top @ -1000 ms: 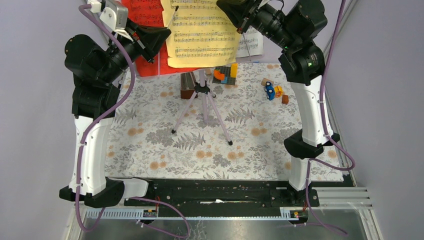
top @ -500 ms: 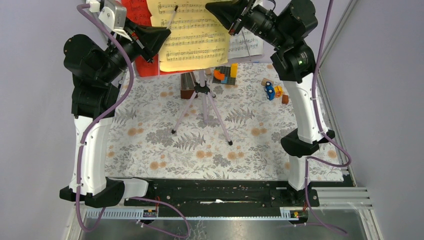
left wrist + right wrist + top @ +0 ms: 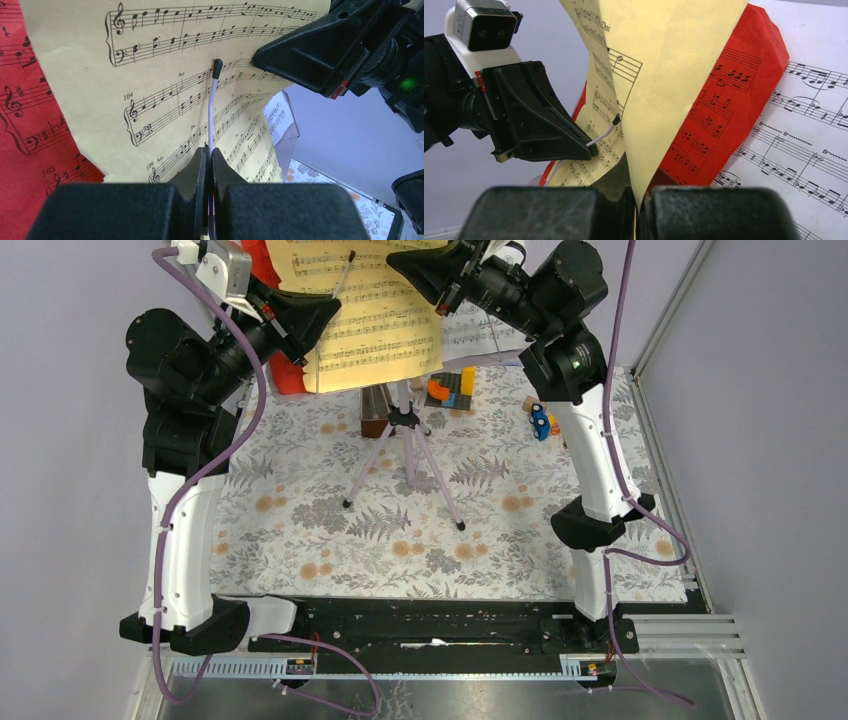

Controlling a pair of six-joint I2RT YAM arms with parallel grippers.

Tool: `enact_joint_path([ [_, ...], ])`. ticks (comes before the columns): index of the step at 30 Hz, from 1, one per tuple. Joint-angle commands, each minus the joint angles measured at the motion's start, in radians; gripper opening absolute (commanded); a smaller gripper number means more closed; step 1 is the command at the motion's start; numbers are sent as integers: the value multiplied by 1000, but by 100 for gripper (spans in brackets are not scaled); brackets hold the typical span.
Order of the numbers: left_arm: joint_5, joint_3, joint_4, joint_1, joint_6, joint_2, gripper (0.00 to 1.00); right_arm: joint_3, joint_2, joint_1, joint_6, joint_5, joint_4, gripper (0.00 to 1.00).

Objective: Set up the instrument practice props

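Note:
A lilac tripod point(image 3: 407, 450) stands at the middle back of the floral cloth, with the sheet-music pages above it. My right gripper point(image 3: 638, 197) is shut on the edge of the yellow page point(image 3: 664, 75), which curls over the red page point(image 3: 724, 110) and the white page point(image 3: 809, 100). In the top view this right gripper point(image 3: 415, 265) holds the yellow page point(image 3: 370, 325) up at the top centre. My left gripper point(image 3: 209, 152) is shut on a thin lilac page-holder wire point(image 3: 212, 110) with a black tip, lying across the yellow page's front.
Orange-yellow toy blocks on a dark base point(image 3: 452, 388) sit behind the tripod. A brown block point(image 3: 375, 412) stands by the tripod's head. Small coloured toys point(image 3: 545, 420) lie at the back right. The floral cloth point(image 3: 300, 520) covers the table.
My right gripper has swung left with the yellow page, which now tilts and covers more of the red page. The left arm and the wire it holds have stayed put.

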Motion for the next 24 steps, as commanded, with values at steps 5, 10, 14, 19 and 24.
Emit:
enact_joint_path([
  [5, 43, 38, 124, 7, -23, -26, 0, 51, 8, 31, 13, 10, 79, 0],
  [10, 44, 40, 125, 11, -23, -25, 0, 50, 12, 42, 6, 17, 91, 0],
  [14, 47, 37, 128, 14, -30, -26, 0, 47, 21, 57, 1, 18, 87, 0],
  [19, 47, 37, 128, 16, -25, -33, 0, 45, 26, 60, -12, 24, 84, 0],
  [24, 62, 44, 128, 17, -27, -33, 0, 32, 21, 62, -37, 27, 72, 0],
])
